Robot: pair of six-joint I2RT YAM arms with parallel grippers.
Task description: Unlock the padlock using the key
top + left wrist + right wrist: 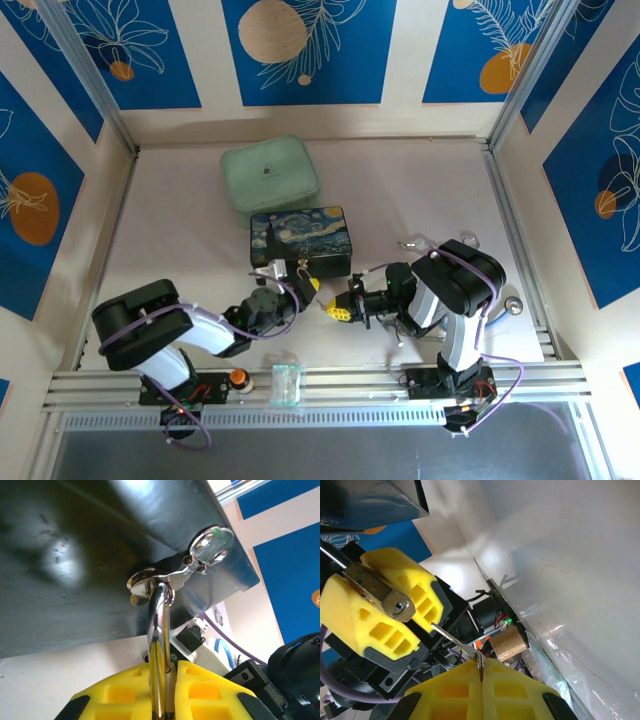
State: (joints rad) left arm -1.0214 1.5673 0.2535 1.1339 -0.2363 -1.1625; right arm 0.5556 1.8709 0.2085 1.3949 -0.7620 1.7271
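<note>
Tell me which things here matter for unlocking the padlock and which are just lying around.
In use: small brass padlock with silver shackle, thin pale metal key, dark painted starry-night box.
Lying about: mint-green square case, small clear plastic block.

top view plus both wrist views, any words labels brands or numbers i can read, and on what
No text can be read in these views.
Small dark mark on the lid of the mint-green case: too small to read.
The painted box: picture only, no words visible.
The padlock: plain metal around the keyhole, no marking legible.
</note>
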